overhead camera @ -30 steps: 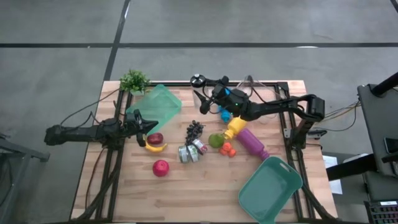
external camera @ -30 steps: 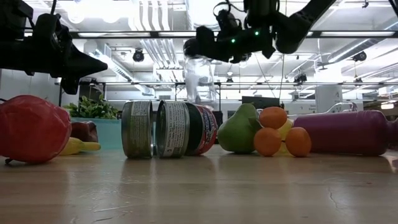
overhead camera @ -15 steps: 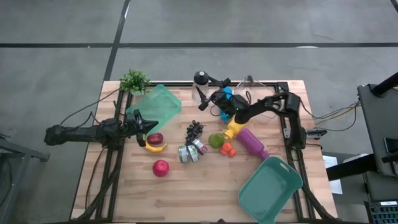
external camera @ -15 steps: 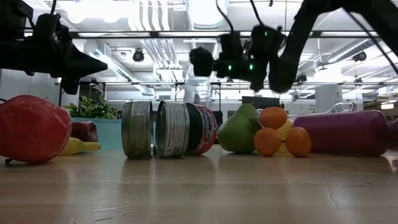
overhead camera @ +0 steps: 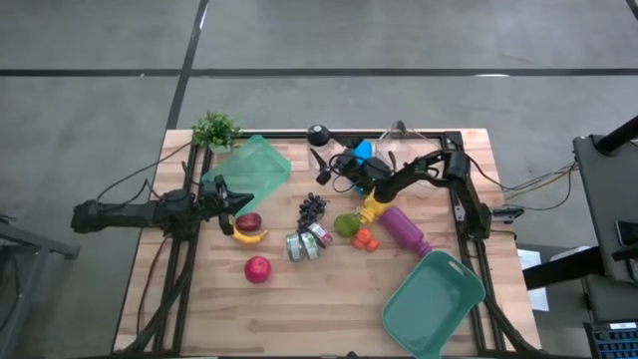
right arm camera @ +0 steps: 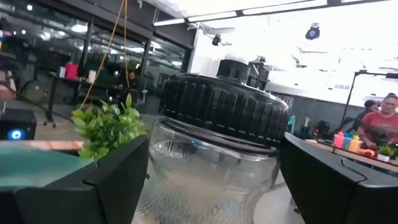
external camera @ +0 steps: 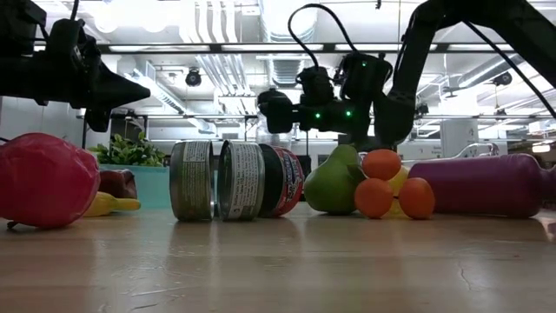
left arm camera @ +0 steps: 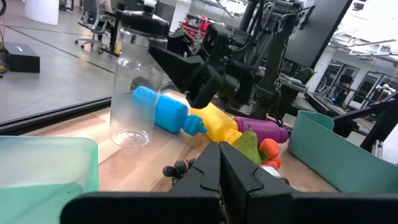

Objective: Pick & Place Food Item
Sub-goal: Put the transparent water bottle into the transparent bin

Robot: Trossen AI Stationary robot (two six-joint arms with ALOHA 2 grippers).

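The right hand (overhead camera: 321, 160) stands wide around a clear jar (right arm camera: 211, 168) with a black lid (overhead camera: 318, 135), one dark finger (right arm camera: 81, 186) on each side of the glass, at the far middle of the desk (overhead camera: 329, 309). Whether the fingers press the glass, I cannot tell. Just beside it lie a blue bottle (left arm camera: 165, 112) and a yellow one (overhead camera: 377, 202), with grapes (overhead camera: 312, 207) nearer. The left hand (overhead camera: 231, 202) is closed and empty, hovering near a banana (overhead camera: 249, 236) on the left. A green pear (external camera: 334, 184), oranges (external camera: 380, 165) and cans (external camera: 217, 180) sit mid-desk.
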